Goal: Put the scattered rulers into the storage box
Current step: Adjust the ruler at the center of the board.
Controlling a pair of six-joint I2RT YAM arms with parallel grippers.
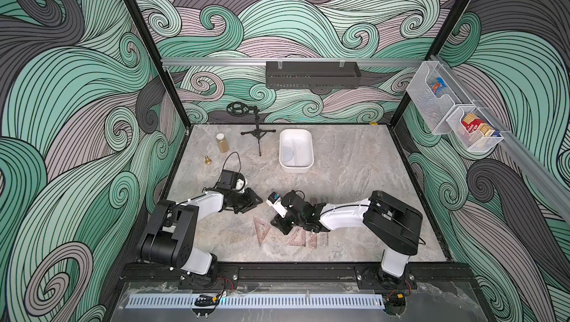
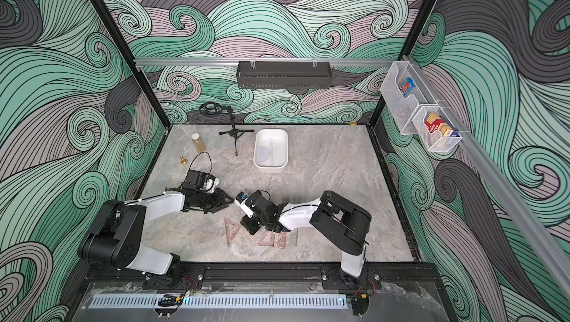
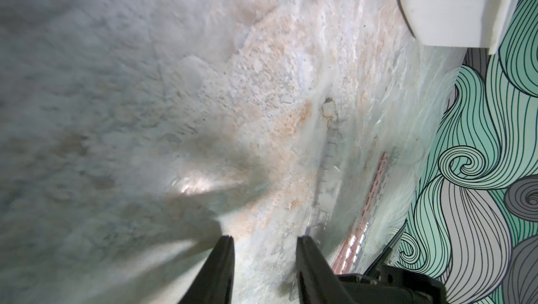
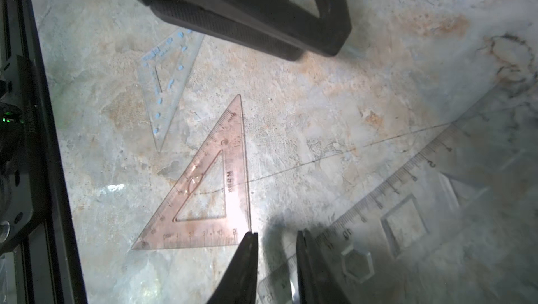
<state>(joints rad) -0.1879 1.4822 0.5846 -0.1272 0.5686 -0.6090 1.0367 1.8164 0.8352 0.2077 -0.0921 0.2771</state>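
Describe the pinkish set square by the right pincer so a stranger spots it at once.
On the marble tabletop, look beside the tips of the right pincer. The set square lying flat there is pinkish-brown, unlike the clear blue-marked set square and the clear stencil ruler near it.

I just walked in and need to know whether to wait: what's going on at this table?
A robot is tidying drafting rulers into the white storage box, where a protractor already lies. The right gripper is low over the table, jaws apart over the end of a clear ruler, beside a pinkish set square and a clear set square. The left gripper hovers open over bare table, holding nothing. Nothing is lifted yet.
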